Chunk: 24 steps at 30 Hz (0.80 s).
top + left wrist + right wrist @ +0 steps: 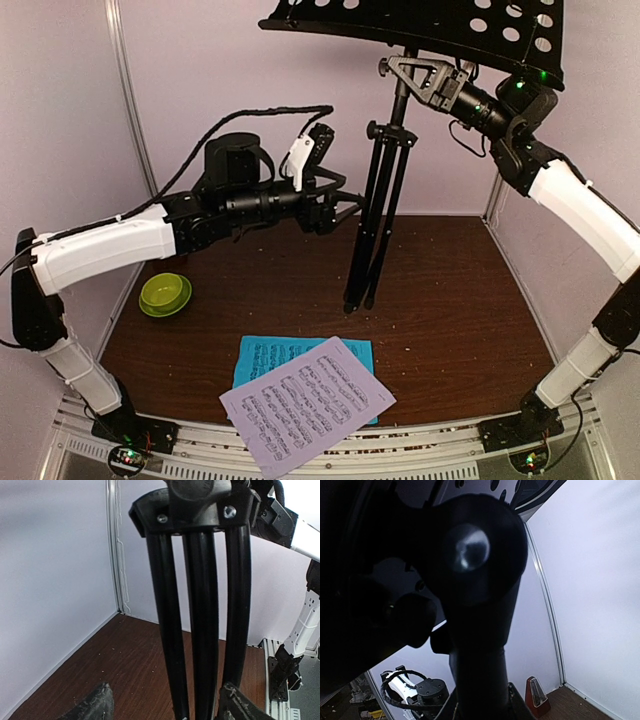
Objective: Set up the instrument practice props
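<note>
My right gripper [405,72] is clamped on the music stand [375,220] just under its desk, while my left gripper [166,687] gapes open around the folded tripod legs [200,605].

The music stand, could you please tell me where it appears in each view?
Top external: music stand upper centre, tray along the top edge.
Left wrist: its three folded legs fill the middle.
Right wrist: its dark post fills the centre.
Shared landmark: the brown table.
</note>
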Tool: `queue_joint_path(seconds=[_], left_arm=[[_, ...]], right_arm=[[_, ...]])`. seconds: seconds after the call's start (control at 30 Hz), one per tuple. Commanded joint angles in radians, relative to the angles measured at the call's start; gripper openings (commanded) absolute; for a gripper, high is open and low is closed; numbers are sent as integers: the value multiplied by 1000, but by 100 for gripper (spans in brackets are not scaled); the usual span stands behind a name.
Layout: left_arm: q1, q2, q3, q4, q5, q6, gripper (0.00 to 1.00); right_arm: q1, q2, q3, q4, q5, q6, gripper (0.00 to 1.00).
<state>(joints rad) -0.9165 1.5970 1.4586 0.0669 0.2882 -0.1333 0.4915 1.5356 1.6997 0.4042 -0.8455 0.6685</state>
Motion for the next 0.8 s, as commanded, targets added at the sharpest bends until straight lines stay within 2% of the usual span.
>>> queue_joint_path(seconds=[0.0,0.2,0.4,0.6,0.77], left_arm=[[-10,38,49,36,-5,15,73],[-11,96,120,-22,-39,38,67],[-10,106,114,-17,-39,49,58],[-10,124,135,-50,-43,62,39],[-10,112,121,-66,-8,172,26]], right_arm=[[14,-90,31,150,93,-5,0],[25,-91,31,136,111,-9,0],[35,-99,18,143,117,8,0],[42,-117,7,125,127,13,0],[44,-121,13,82,141,22,0]])
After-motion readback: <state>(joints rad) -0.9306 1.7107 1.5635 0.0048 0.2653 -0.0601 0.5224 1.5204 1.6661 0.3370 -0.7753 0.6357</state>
